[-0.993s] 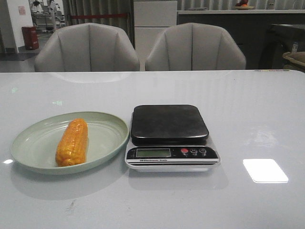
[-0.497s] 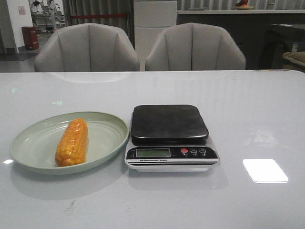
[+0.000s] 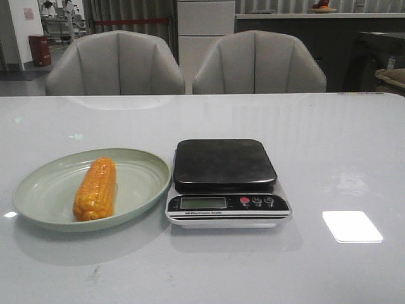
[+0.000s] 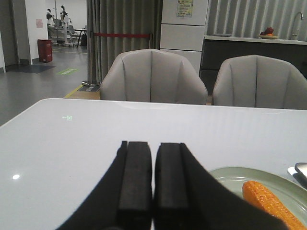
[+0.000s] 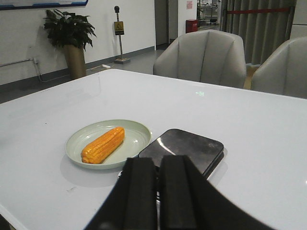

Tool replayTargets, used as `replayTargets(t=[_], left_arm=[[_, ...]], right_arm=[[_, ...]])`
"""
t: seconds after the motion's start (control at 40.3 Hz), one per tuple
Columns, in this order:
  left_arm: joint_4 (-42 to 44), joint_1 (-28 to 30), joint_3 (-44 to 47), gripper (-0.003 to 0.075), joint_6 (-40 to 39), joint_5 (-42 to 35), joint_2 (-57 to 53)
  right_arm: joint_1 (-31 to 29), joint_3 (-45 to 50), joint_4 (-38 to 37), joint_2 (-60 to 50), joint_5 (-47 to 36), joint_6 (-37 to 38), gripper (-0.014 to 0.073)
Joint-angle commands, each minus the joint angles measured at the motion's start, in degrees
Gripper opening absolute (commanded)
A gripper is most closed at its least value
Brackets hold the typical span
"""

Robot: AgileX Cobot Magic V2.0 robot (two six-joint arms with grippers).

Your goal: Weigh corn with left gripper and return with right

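The corn lies in the pale green plate; left pincer and right pincer both pressed together.

- Even, fairly bright indoor light, all three views evenly exposed.
- The glossy table carries a sharp white rectangular glare patch on its right side and a faint glint at the left.
- Soft shadows lie under the plate and scale.
- The front view is slightly soft; wrist-view backgrounds stay reasonably sharp.
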Motion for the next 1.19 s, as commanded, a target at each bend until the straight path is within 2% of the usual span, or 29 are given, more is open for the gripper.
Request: replayTargets(t=[0.0, 0.919, 1.068, 1.167], left_arm=[[-0.61, -0.02, -0.01, 0.0114, -0.51, -4.98, -1.13], [-0.61, -0.02, -0.01, 0.0114, -0.51, -4.98, -1.13], [-0.61, -0.02, -0.01, 0.0114, -0.51, -4.98, -1.13], [-0.61, -0.02, -0.01, 0.0114, -0.51, -4.98, -1.13]], right_arm=[[-0.29, -1.46, -0.67, 0.73, -4.55, -0.51, 0.0192], [-0.42, -1.46, -0.67, 0.73, -4.55, -0.51, 0.0192], [-5.85, -1.46, -0.67, 0.73, -4.63, -0.51, 0.0192], [-12.84, -1.46, -0.67, 0.73, -4.63, -0.51, 0.0192]])
